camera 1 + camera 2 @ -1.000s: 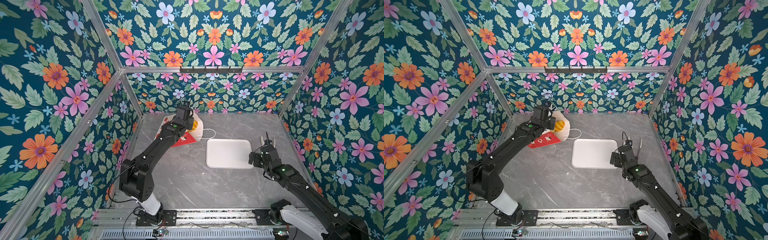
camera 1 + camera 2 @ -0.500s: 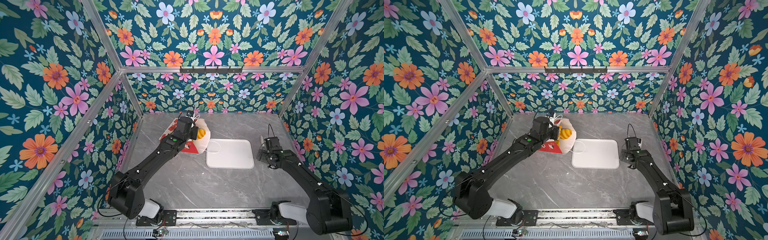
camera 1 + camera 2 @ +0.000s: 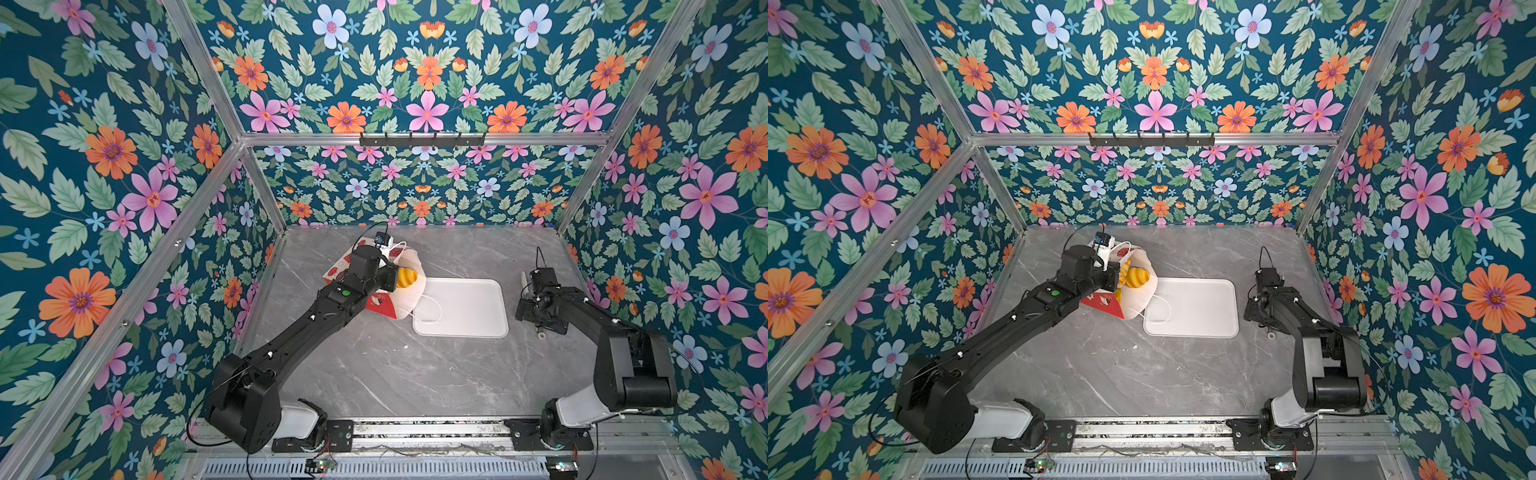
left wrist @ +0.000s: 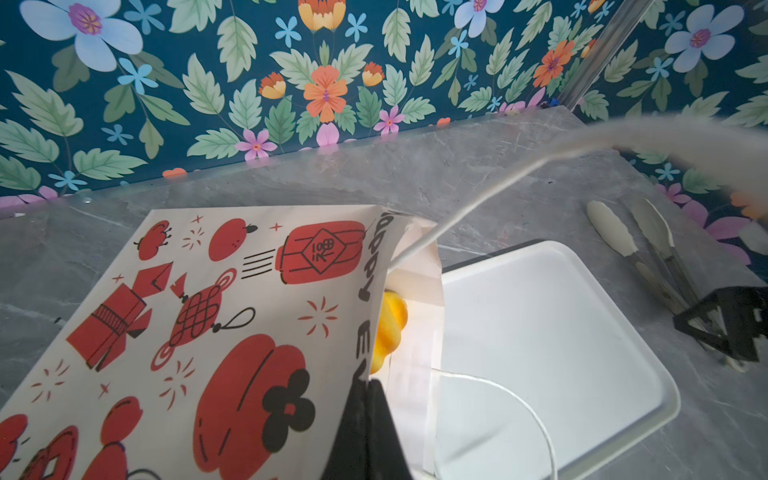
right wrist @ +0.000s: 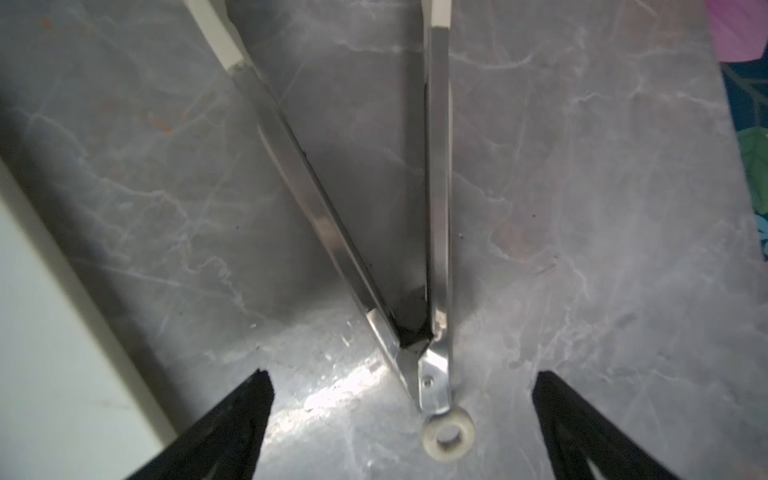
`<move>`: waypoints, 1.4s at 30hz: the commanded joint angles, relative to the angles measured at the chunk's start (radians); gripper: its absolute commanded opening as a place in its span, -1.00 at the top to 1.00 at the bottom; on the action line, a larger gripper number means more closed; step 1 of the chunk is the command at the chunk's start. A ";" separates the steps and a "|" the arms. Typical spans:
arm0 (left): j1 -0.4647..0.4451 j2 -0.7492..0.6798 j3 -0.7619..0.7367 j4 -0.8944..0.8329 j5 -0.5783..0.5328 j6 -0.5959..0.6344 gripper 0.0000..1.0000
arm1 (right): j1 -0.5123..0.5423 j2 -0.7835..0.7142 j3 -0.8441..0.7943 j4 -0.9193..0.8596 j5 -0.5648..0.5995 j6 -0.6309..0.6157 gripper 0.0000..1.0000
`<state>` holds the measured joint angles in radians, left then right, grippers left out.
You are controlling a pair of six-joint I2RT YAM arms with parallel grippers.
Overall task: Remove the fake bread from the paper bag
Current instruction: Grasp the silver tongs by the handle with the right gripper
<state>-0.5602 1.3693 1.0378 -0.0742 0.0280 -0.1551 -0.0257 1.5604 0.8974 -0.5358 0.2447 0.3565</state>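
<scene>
The red-and-white paper bag (image 3: 377,304) (image 3: 1105,302) (image 4: 208,311) is tipped on its side, its white-lined mouth facing the tray. Golden-yellow fake bread (image 3: 406,277) (image 3: 1137,277) (image 4: 390,324) shows inside the mouth. My left gripper (image 4: 368,384) is shut on the bag's rim at the mouth. In both top views the wrist hides its fingers. My right gripper (image 5: 401,372) (image 3: 536,309) stands open right of the tray, straddling the hinge end of metal tongs (image 5: 316,199) without touching them.
The flat white tray (image 3: 461,329) (image 3: 1192,332) (image 4: 665,399) lies mid-table, and one white cord handle (image 3: 432,308) drapes onto it. The tongs (image 3: 524,286) (image 4: 615,237) lie between the tray and the right wall. Flowered walls enclose the grey marble table.
The left gripper has carried the bag down and rightward to the tray's edge. The right arm folded back, its gripper settling over the tongs' hinge end.
</scene>
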 commanded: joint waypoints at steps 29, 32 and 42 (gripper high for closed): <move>0.000 -0.034 -0.045 0.079 0.062 -0.002 1.00 | 0.183 -0.197 0.023 -0.092 -0.157 -0.033 0.94; 0.000 -0.031 -0.054 0.079 0.071 0.000 1.00 | 0.317 -0.288 0.045 -0.125 -0.312 -0.059 0.92; -0.001 -0.028 -0.083 0.091 0.085 0.002 1.00 | 0.750 -0.266 0.144 -0.336 -0.449 -0.201 0.89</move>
<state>-0.5629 1.3426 0.9569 -0.0227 0.1093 -0.1570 0.6716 1.2655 1.0340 -0.7815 -0.1543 0.2031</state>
